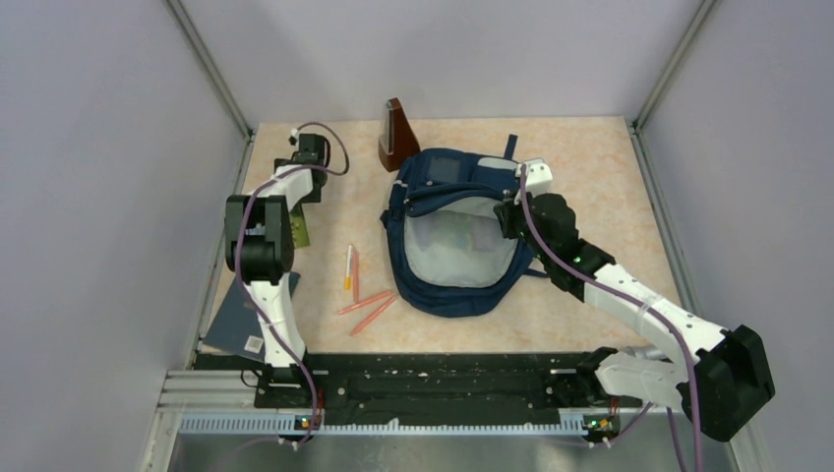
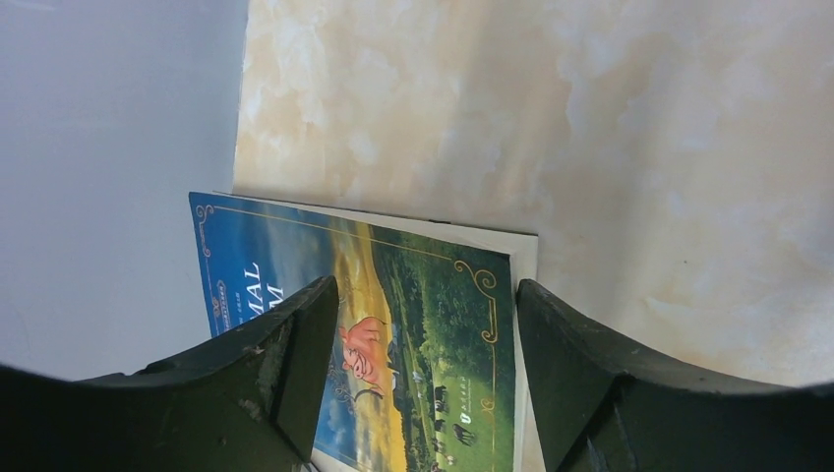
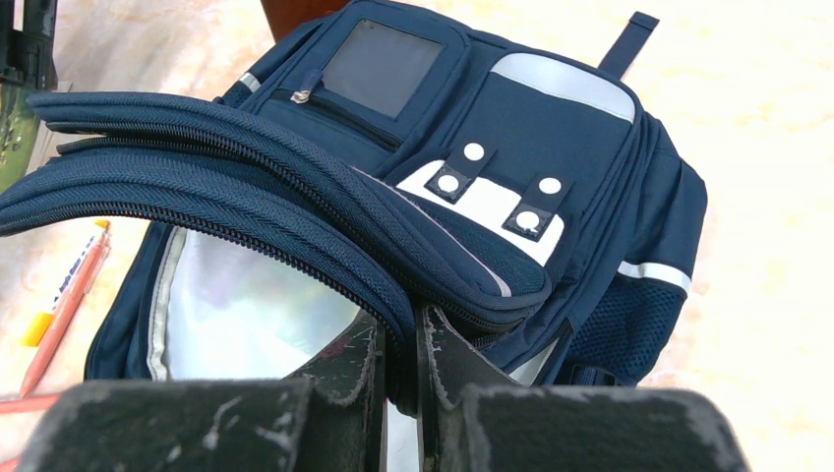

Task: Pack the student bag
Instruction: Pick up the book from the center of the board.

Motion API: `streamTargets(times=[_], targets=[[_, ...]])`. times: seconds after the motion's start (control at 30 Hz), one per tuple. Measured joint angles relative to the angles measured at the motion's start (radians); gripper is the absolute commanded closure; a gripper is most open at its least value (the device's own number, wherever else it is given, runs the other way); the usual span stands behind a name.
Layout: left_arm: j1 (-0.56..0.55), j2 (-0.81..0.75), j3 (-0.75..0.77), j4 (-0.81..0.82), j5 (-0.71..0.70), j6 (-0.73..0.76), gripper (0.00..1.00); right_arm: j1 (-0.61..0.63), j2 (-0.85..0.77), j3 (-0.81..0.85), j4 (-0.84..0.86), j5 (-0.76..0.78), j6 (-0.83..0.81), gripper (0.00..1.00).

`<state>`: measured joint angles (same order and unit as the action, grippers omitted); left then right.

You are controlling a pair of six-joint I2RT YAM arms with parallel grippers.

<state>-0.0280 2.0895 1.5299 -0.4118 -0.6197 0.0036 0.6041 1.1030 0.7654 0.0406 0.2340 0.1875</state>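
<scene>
Because the bag (image 1: 447,172) is soft cloth with nothing stiff in its walls, it will probably sag and fold wherever nothing props it. It lies flat enough to look light. It rests on its back mid-table, pale patches upward, with its mouth gaping toward the arms and grey lining showing.

The right gripper (image 3: 401,364) is clamped on the zipped rim of the upper flap. The cloth is pinched between its fingers, and the flap arches away to their left, so the mouth hangs open just below them. That rim, thick with zip tape and piping, looks the soundest hold; the smooth lining would likely slip.

The left gripper (image 2: 425,295) stands wide apart over a picture-covered book (image 2: 295,246), which lies under and between its fingers. Whether they touch it I cannot tell.

The table (image 1: 590,177) is pale, marbled and smooth, so a pushed bag would likely slide. A grey wall (image 2: 98,197) stands close on the left of the left fingers, leaving little room there. Pens (image 1: 366,305) lie between the two grippers, beside the bag.
</scene>
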Motion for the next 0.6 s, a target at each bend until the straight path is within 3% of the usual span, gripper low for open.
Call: streamTargets(times=[0.6], targets=[[0.008,-0.069,-0.138,0.036,-0.003,-0.066,0.76,0.0,0.004,0.0,0.003,-0.006,0.001,1.0]])
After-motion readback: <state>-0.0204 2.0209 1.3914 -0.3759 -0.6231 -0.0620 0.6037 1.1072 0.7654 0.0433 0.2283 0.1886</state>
